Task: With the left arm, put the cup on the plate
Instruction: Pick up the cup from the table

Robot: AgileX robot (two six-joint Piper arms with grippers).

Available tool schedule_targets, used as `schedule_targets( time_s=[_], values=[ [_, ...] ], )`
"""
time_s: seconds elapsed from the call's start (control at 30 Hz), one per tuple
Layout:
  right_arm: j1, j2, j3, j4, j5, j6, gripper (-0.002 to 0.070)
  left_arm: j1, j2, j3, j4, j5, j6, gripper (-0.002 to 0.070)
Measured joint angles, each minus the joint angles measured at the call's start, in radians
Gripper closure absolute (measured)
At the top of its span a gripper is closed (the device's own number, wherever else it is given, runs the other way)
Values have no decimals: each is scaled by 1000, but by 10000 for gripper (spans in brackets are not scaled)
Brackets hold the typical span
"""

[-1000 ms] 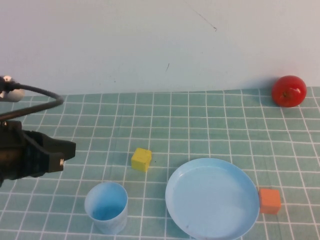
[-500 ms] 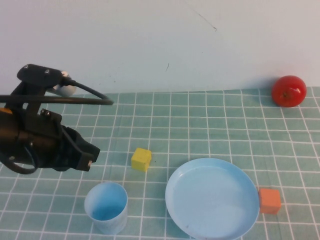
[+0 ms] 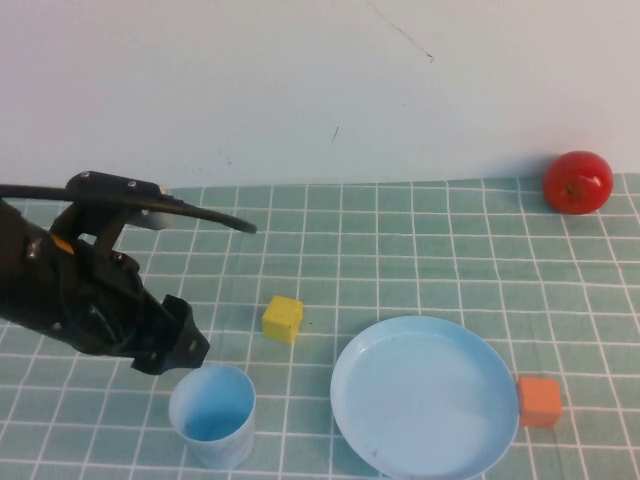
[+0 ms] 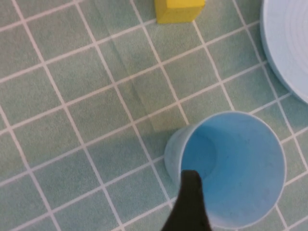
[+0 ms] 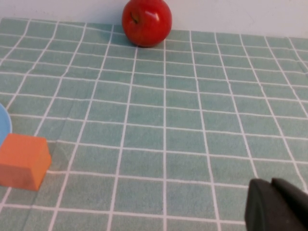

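Observation:
The light blue cup point(image 3: 213, 414) stands upright near the front left of the table, and its deeper blue inside shows in the left wrist view point(image 4: 236, 163). The large light blue plate point(image 3: 424, 396) lies flat to the cup's right, and its rim shows in the left wrist view point(image 4: 284, 48). My left gripper point(image 3: 186, 346) hangs just above and behind the cup's rim. One black finger point(image 4: 190, 202) shows over the rim's edge, and the other finger is out of view. The jaws look open and hold nothing. My right gripper point(image 5: 272, 192) is shut and empty, low over the cloth.
A yellow cube point(image 3: 283, 318) sits behind the gap between cup and plate. An orange cube point(image 3: 540, 401) lies against the plate's right rim. A red apple point(image 3: 578, 182) rests at the back right by the wall. A green checked cloth point(image 3: 420, 250) covers the table.
My left arm has swung in from the left edge toward the right and down, and its gripper now sits just over the cup's rim. Cup, plate and cubes have not moved.

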State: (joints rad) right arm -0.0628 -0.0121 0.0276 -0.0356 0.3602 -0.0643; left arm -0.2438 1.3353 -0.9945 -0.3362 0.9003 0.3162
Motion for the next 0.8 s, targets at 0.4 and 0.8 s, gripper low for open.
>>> schedule_targets(
  time_s=[0.4, 0.8],
  values=[
    [0, 0, 0, 0, 0, 0, 678, 0, 231, -1, -2, -64, -11, 256],
    [0, 0, 0, 0, 0, 0, 678, 0, 364, -7, -24, -78, -25, 652]
  ],
)
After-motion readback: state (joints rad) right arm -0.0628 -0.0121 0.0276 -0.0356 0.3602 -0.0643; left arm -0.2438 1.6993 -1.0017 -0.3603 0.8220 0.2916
